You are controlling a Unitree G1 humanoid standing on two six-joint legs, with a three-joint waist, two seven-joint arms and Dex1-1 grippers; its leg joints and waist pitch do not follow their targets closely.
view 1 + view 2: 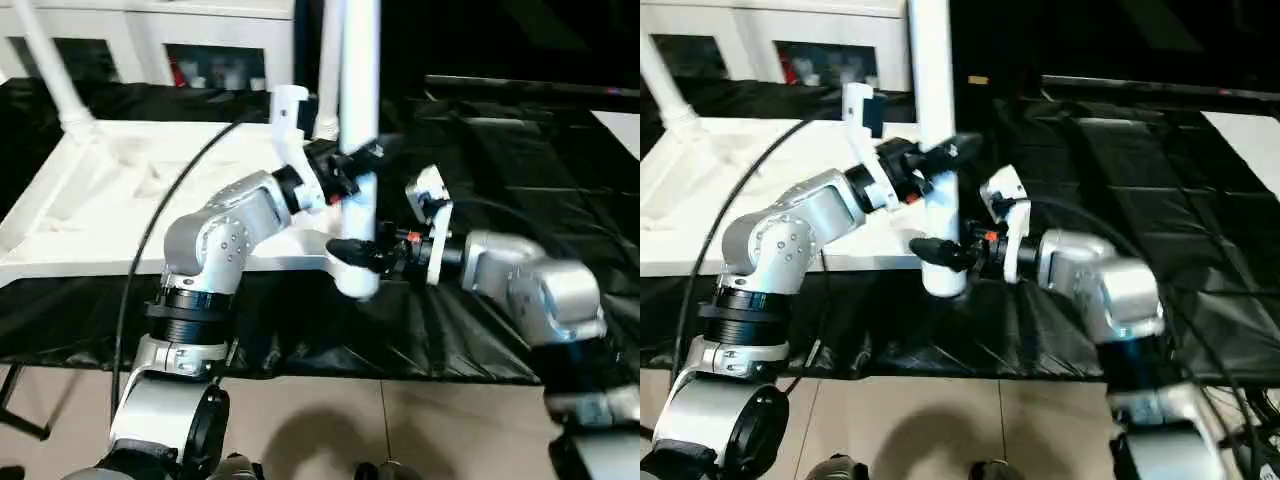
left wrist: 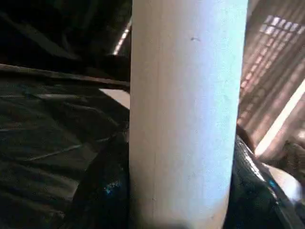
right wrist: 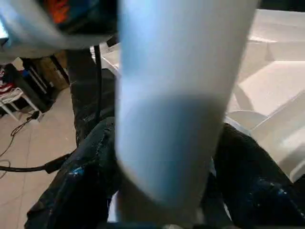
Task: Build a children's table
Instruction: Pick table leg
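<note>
Tabletop is seen lying on black sheeting; 1 upright leg at its near corner is grasped by left gripper and right gripper.

The white plastic rectangular tabletop lies upside down on black sheeting, its raised rim and moulded underside facing up, with rounded sockets at its corners. A long white round tube leg is held upright at the near corner on the robot's right side; whether its lower end is seated in the rounded corner socket there cannot be told. A second white tube leg rises at a slant from the far corner on the robot's left. A third white tube leg stands just behind the upright one, at the far corner.
</note>
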